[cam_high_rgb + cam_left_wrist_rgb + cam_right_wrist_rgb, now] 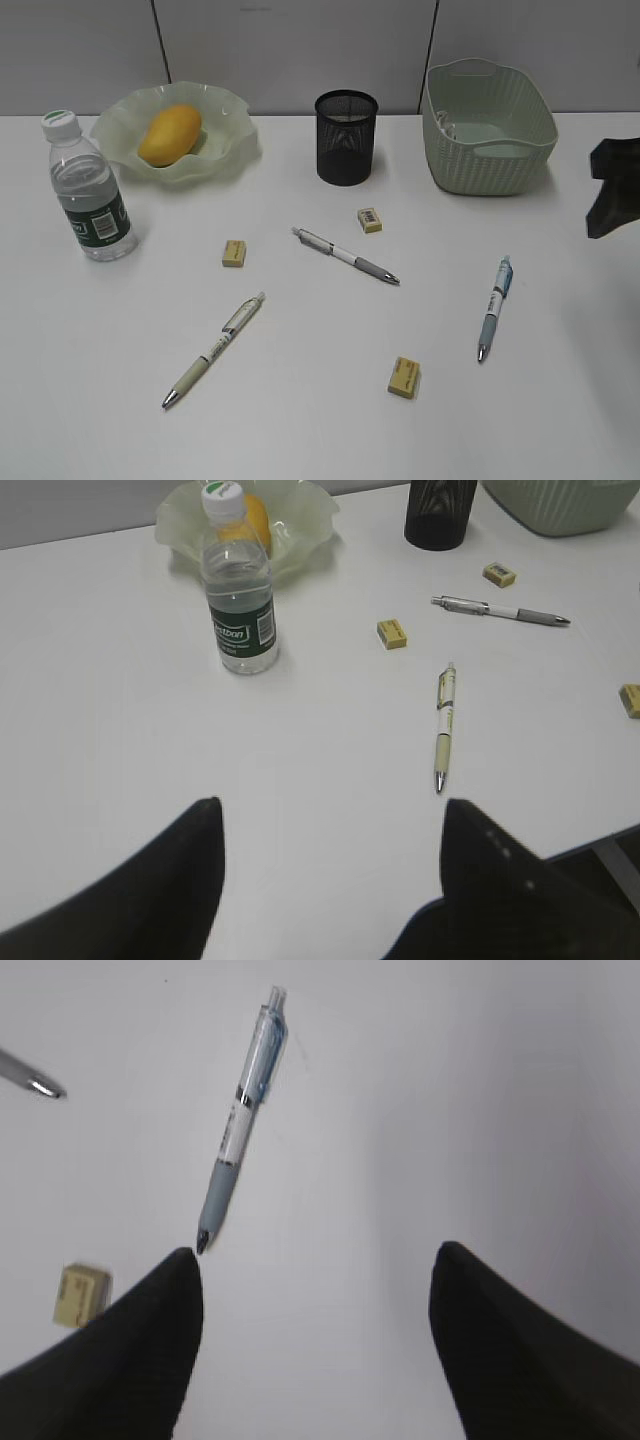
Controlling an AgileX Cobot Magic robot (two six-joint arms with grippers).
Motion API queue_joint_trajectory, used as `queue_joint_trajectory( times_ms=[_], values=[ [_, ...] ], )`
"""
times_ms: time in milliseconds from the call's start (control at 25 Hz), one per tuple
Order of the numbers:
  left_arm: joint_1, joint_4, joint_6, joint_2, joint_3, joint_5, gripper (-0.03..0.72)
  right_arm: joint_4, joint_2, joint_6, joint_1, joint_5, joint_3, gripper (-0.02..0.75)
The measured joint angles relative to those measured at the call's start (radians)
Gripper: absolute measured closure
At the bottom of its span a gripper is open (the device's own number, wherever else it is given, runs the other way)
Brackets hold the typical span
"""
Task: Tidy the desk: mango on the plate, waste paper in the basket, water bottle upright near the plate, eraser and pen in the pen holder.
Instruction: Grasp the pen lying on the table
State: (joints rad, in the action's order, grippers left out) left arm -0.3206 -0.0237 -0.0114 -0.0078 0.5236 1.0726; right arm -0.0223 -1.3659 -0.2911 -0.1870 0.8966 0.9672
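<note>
Three pens lay loose on the desk (90,400); the blue pen (240,1125) lay just ahead of the right gripper (315,1290), its tip near the left finger (150,1330), untouched. Both the right and left gripper (330,830) stood spread and empty. Mango (168,134) sat on the plate (232,150).

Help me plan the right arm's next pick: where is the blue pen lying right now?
In the exterior view the blue pen lies on the right of the desk, in front of the basket, right of the nearest eraser. The right wrist view shows it just ahead of the open jaws.
</note>
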Motion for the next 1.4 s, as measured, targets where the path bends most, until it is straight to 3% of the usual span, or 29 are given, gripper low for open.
queue_joint_trajectory(
  times_ms=[320, 720, 880, 1120, 1400],
  values=[
    [0.0, 0.0, 0.0, 0.0, 0.0, -0.002, 0.176, -0.01, -0.301, -0.096, -0.016, -0.16, 0.013, 0.21],
    [0.0, 0.0, 0.0, 0.0, 0.0, -0.004, 0.176, -0.005, -0.532, -0.357, -0.202, -0.19, 0.18, 0.299],
    [0.0, 0.0, 0.0, 0.0, 0.0, -0.004, 0.176, 0.022, -0.567, -0.384, -0.204, -0.157, 0.21, 0.353],
    [0.0, 0.0, 0.0, 0.0, 0.0, -0.004, 0.176, 0.041, -0.567, -0.388, -0.193, -0.094, 0.213, 0.362],
    [0.0, 0.0, 0.0, 0.0, 0.0, -0.005, 0.182, 0.038, -0.567, -0.425, -0.188, -0.179, 0.148, 0.363]
  ],
)
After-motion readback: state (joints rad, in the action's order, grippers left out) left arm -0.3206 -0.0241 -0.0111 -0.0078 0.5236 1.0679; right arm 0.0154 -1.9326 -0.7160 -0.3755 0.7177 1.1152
